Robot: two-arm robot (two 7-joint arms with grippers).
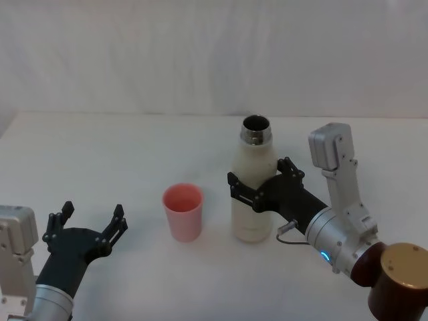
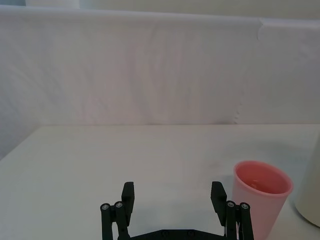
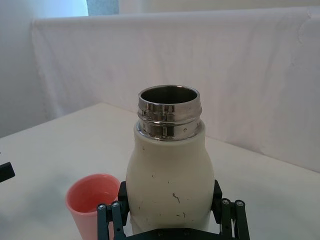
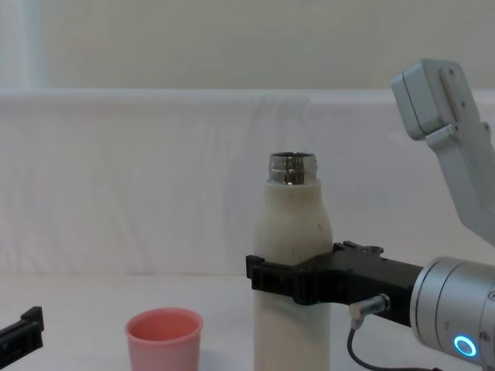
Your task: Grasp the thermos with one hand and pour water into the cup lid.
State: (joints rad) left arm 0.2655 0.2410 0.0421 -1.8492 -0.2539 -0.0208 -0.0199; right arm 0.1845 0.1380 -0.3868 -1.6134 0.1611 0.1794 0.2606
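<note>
Your right gripper [image 1: 257, 187] has its fingers either side of the thermos [image 1: 253, 194] at mid-body, the bottle upright on the table [image 1: 100, 154] with its steel neck open; from the chest view the black fingers look pressed against the cream wall, so I judge it clamped on the bottle, though how firm the hold is cannot be seen. The cup lid [image 1: 182, 211] stands just beside the thermos on its left, apart from it, mouth up; the right wrist view seems to show a little water in its bottom already.

To do this step well, confirm a firm squeeze before you lift; raise the bottle only enough for its neck to clear the pink rim; bring the mouth over the cup's centre, then roll the wrist toward the cup slowly so the stream starts thin; a fast tilt could overshoot so small a cup or knock it over.

Your right arm reaches in from the lower right, forearm low and nearly level, gripper pointing left across the table. Your left gripper [image 1: 85, 227] rests near the table's front left corner, fingers spread wide and holding nothing, well apart from the cup.
</note>
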